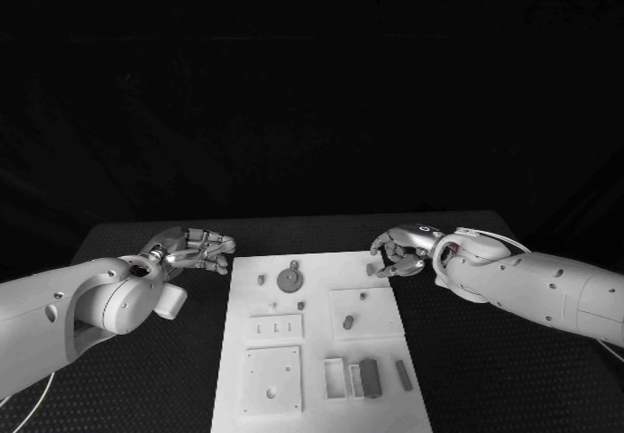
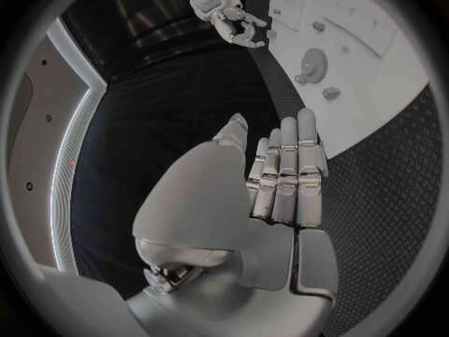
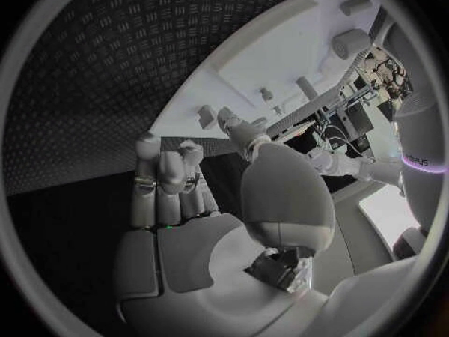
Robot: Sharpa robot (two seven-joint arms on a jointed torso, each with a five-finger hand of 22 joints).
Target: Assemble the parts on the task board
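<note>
The white task board (image 1: 318, 347) lies in the middle of the black table. On its far part sit a grey gear (image 1: 290, 279), a small peg (image 1: 261, 280) and another peg (image 1: 349, 321). Two dark bars (image 1: 371, 377) lie near its front right. My left hand (image 1: 195, 248) hovers off the board's far left corner; in the left wrist view its fingers (image 2: 285, 176) are straight and hold nothing. My right hand (image 1: 400, 249) hangs over the far right corner with loosely curved fingers (image 3: 164, 176), just above a small part (image 1: 373, 269). I see nothing in its grip.
Square white plates with holes (image 1: 273, 379) and slots (image 1: 276, 327) are set into the board's left side, and another plate (image 1: 364, 311) into its right. Black ribbed table (image 1: 143, 379) surrounds the board on both sides.
</note>
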